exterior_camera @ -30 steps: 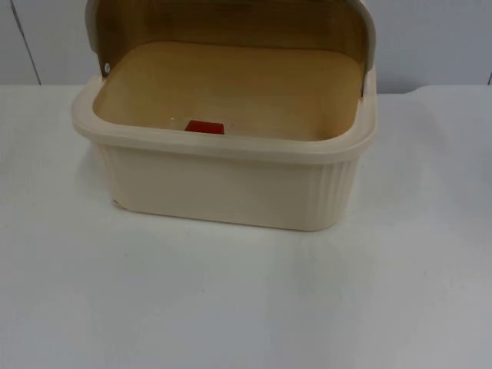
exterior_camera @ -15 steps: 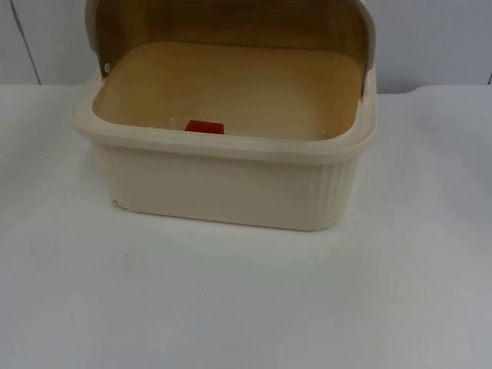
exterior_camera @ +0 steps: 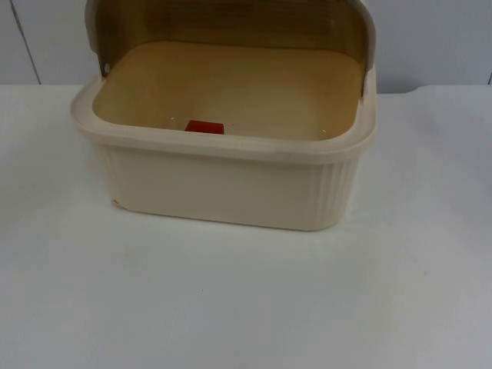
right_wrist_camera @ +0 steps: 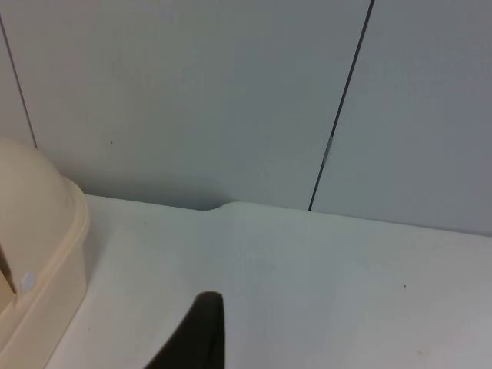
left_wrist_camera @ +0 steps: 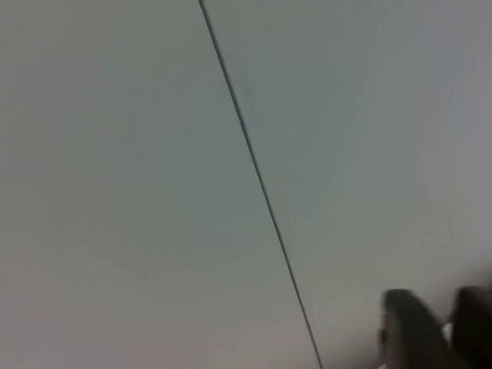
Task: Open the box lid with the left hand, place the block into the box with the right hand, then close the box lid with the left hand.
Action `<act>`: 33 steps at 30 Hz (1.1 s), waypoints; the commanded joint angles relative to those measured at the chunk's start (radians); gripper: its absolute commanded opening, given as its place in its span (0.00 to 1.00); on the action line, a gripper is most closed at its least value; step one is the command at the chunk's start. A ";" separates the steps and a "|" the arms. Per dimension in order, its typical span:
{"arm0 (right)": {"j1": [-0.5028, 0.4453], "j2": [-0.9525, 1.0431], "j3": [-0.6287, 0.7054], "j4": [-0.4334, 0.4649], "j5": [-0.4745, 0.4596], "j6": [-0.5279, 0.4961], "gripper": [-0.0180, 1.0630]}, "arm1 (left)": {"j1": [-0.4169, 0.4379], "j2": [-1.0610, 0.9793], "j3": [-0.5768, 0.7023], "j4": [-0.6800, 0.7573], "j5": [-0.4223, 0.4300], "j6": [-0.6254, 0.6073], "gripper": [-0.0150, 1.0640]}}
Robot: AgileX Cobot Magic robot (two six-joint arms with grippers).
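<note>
The cream ribbed box (exterior_camera: pixel 231 188) stands at the back of the table in the top view. Its rounded lid (exterior_camera: pixel 231 19) is swung up and back, so the box is open. A small red block (exterior_camera: pixel 204 127) lies on the box floor close to the front wall. My left gripper (left_wrist_camera: pixel 442 330) is raised and points at the grey wall. Its two dark fingertips (left_wrist_camera: pixel 407 330) stand close together, shut, with nothing between them. One black fingertip (right_wrist_camera: pixel 201 332) of my right gripper hangs over the bare table, right of the box's end wall (right_wrist_camera: pixel 38 254). It is open and holds nothing.
The white table (exterior_camera: pixel 246 300) stretches wide in front of the box and to both sides. The grey partition wall (exterior_camera: pixel 430 38) with dark vertical seams (right_wrist_camera: pixel 342 108) stands right behind the box.
</note>
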 commanded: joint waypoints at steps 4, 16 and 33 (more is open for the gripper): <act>0.002 -0.009 -0.005 -0.003 -0.006 -0.008 0.98 | -0.002 0.034 -0.006 -0.034 0.000 -0.027 0.01; 0.002 -0.009 -0.005 -0.003 -0.008 -0.008 0.98 | -0.002 0.112 -0.006 -0.100 0.147 -0.104 0.01; 0.002 -0.009 -0.005 -0.003 -0.010 -0.008 0.98 | -0.004 0.152 -0.006 -0.163 0.118 -0.123 0.01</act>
